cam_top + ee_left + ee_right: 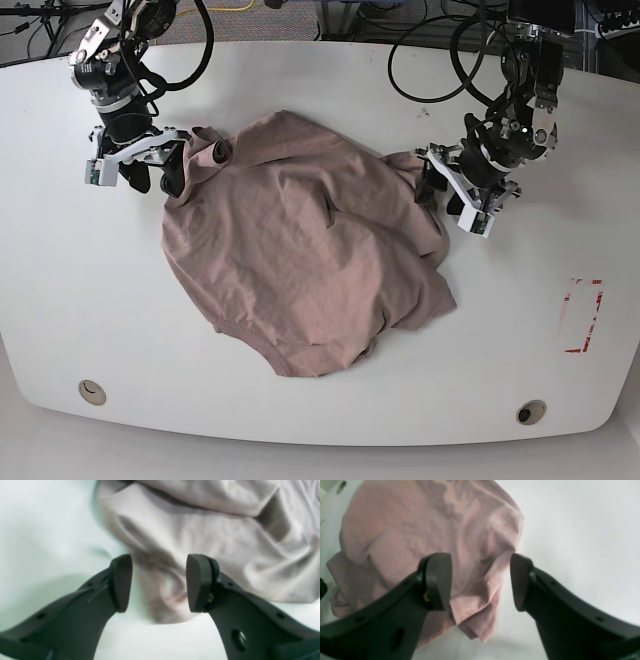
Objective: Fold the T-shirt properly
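Observation:
The mauve-pink T-shirt [300, 250] lies crumpled and wrinkled in a rough heap on the middle of the white table [80, 280]. My left gripper [447, 198] hovers at the shirt's right edge. In the left wrist view it [160, 582] is open, and a blurred fold of the T-shirt [200, 530] lies loose between the fingers. My right gripper [153, 172] is at the shirt's upper left corner. In the right wrist view it [480, 580] is open too, with a folded corner of the T-shirt [407, 530] between the pads, not pinched.
Cables [430, 60] trail across the table's far edge behind both arms. A red-outlined rectangle [582, 315] is marked on the table at the right. Two round holes [91, 391] [531, 411] sit near the front edge.

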Controlling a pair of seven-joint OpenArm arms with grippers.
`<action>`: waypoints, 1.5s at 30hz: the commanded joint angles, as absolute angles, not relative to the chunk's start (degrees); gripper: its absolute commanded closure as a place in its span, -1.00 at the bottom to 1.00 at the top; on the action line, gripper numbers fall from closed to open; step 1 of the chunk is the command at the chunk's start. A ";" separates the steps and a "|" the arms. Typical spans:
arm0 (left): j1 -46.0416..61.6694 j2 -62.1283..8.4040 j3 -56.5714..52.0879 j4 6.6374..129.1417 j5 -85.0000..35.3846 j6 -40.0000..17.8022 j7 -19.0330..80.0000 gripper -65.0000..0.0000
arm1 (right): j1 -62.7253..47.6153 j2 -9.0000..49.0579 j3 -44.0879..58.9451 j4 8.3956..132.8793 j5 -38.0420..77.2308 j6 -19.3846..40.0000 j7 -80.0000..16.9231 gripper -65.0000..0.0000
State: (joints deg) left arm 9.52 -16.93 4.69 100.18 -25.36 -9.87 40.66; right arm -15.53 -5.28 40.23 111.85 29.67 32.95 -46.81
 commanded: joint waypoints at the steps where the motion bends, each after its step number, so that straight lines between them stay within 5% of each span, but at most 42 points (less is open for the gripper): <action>1: 8.83 -18.24 4.17 101.14 -25.49 -9.55 39.06 0.06 | -15.42 -5.30 40.36 112.56 29.97 32.98 -45.45 -0.08; 4: 8.74 -18.95 4.28 101.02 -25.41 -9.53 38.68 0.10 | -15.44 -5.71 39.97 112.71 29.86 33.33 -45.23 -0.04; 6: 8.22 -20.03 4.90 100.59 -25.07 -9.35 37.44 0.25 | -15.76 -6.02 38.44 113.47 29.00 34.03 -45.07 0.32; 12: 8.26 -18.45 4.82 100.39 -24.81 -9.48 38.03 0.49 | -15.66 -6.15 37.75 113.62 27.25 34.79 -45.36 0.65; 18: 7.33 -16.78 5.41 100.25 -24.60 -9.76 43.13 0.93 | -16.34 -5.88 36.63 114.24 25.38 35.06 -46.12 0.33; 23: 7.02 -16.30 5.82 100.18 -24.47 -9.90 45.59 1.00 | -16.50 -5.65 36.26 114.70 24.25 35.40 -46.10 0.15; 34: 6.14 -17.21 6.24 99.40 -24.36 -10.06 47.32 0.95 | -17.46 -4.19 33.91 114.67 28.19 35.87 -46.51 -0.05; 45: 4.89 -17.30 5.61 99.90 -25.30 -10.16 41.43 0.13 | -16.71 -4.23 36.95 111.42 27.60 35.11 -46.44 -0.70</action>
State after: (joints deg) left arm 5.76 -16.75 6.09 98.72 -24.75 -9.91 43.33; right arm -17.15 -4.62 36.53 111.31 26.70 34.74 -47.81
